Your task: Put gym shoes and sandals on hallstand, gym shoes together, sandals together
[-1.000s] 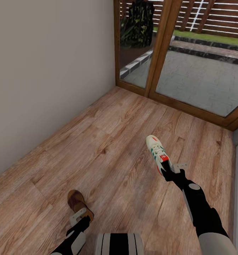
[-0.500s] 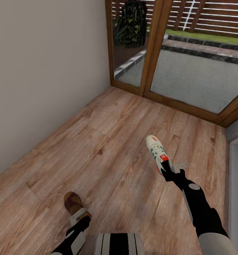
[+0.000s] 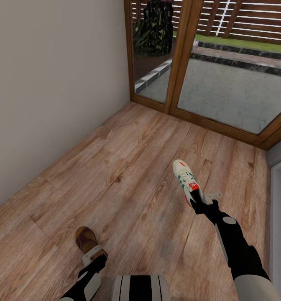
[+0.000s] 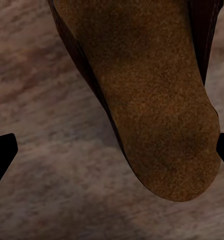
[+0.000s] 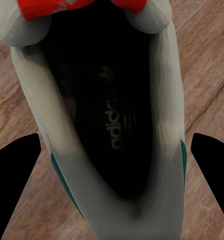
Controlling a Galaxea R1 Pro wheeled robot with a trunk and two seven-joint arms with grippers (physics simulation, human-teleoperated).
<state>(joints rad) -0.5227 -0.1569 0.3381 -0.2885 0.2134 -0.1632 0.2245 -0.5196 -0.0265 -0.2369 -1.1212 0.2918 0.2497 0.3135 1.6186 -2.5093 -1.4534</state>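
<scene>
On the right arm, the right gripper (image 3: 197,196) is clamped on the heel end of a gym shoe (image 3: 185,179), carried clear above the corridor floor (image 3: 128,167) with its toe pointing away from the robot. That sneaker is cream-white with green side stripes and red-orange patches on tongue and heel; the right wrist view looks down into its dark opening (image 5: 107,115), a printed logo on the insole, with a black finger (image 5: 14,175) on either side of the shoe. Lower left, the left gripper (image 3: 91,252) is open around a sandal (image 3: 85,239), plain brown, its grainy suede-like footbed (image 4: 152,100) close under the wrist camera. Beyond stand a beige wall (image 3: 52,83) and a wood-framed glass door (image 3: 224,83). Compared with half a second ago nothing has shifted; arms and shoes sit exactly as they did
</scene>
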